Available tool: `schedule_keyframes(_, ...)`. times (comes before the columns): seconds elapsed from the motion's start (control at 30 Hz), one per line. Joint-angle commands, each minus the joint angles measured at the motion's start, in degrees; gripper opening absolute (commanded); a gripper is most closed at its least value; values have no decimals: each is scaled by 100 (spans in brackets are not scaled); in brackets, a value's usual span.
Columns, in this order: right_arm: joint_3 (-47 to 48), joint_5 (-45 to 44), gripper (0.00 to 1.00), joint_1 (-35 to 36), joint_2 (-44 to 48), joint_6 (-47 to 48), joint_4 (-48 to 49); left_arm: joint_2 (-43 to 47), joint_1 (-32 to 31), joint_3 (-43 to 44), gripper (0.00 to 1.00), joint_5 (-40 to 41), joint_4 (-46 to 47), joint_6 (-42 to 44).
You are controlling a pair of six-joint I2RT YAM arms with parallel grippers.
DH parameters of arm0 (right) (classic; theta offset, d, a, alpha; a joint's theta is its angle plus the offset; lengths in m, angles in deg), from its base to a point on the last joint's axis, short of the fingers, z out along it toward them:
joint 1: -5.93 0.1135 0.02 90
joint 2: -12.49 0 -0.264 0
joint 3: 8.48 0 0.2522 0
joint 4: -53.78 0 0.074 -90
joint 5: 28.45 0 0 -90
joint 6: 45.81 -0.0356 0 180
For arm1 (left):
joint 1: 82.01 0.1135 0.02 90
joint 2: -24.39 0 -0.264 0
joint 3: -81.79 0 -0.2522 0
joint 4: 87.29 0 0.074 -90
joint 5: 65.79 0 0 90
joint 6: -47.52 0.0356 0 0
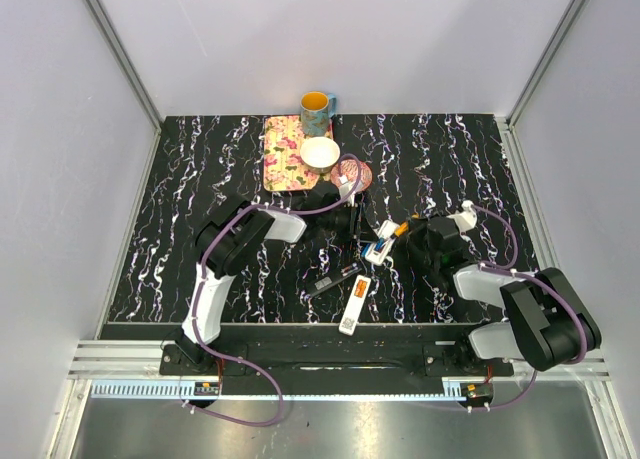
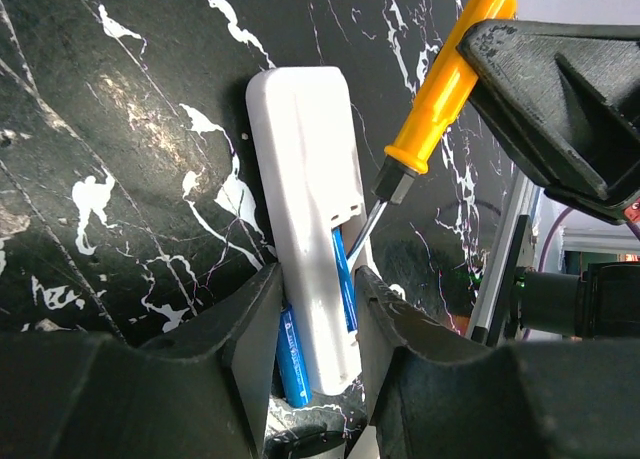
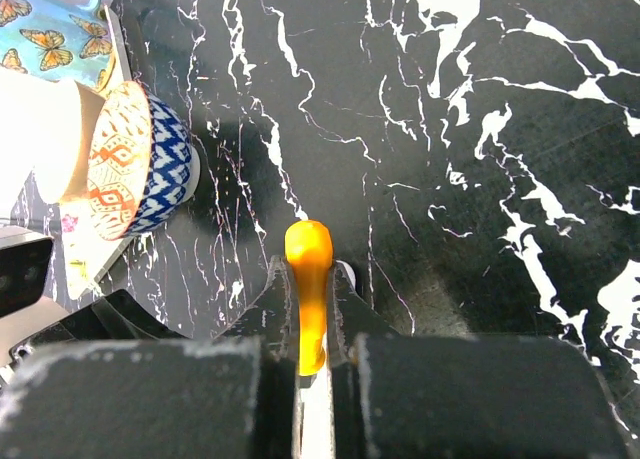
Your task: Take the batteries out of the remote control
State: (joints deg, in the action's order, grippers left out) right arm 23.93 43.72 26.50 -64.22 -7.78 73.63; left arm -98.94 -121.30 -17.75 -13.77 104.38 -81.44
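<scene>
- Clamped narrowly, our left gripper holds the remote control, with one finger pressed against each long side at the near end of the white casing.
- We see the remote control just right of the middle of the black marbled table. Its back faces the wrist camera and its battery bay is open at the gripped end. We cannot tell whether it rests on the surface or is raised off it.
- One blue battery lies lengthwise inside the open bay.
- We also see a second blue cell outside the casing, just beside the remote's side and close against one finger.
- Our right gripper is squeezed tight on the orange handle of the screwdriver, and the handle's rounded end sticks out past the fingertips.
- The screwdriver slants down toward the remote control, and its metal tip reaches into the bay beside the blue battery. We cannot tell whether tip and cell touch.
- Nearer the arm bases lie a white bar with an orange patch and a black strip, both apart from the held remote.
- Toward the far side sits a floral tray with a bowl at its right edge and a mug just beyond it.
</scene>
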Motion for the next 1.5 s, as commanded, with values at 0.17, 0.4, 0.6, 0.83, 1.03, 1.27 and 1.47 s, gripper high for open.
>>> schedule_keyframes(0.17, -231, -239, 0, -97, -274, -796, 304, -34, -35, -95, 39, -272, 726, -269)
schedule_keyframes(0.4, -371, -178, 0, -291, -573, -1228, 586, -51, -70, -490, 31, -394, 1367, -621)
schedule_keyframes(0.6, -380, -55, 0, -397, -574, -1246, 586, -139, -114, -596, 14, -403, 1667, -797)
schedule_keyframes(0.83, -301, 139, 0, -476, -573, -1176, 621, -218, -149, -509, 3, -237, 1204, -587)
schedule_keyframes(1.03, -178, 279, 0, -476, -705, -1035, 753, -236, -167, -491, 0, -114, 1034, -455)
schedule_keyframes(1.27, -143, 315, 0, -485, -1012, -1114, 1024, -139, -88, -604, 23, -332, 1288, -594)
schedule_keyframes(1.47, -55, 411, 0, -485, -1346, -1281, 1236, -244, -18, -912, 41, -868, 2773, -1508)
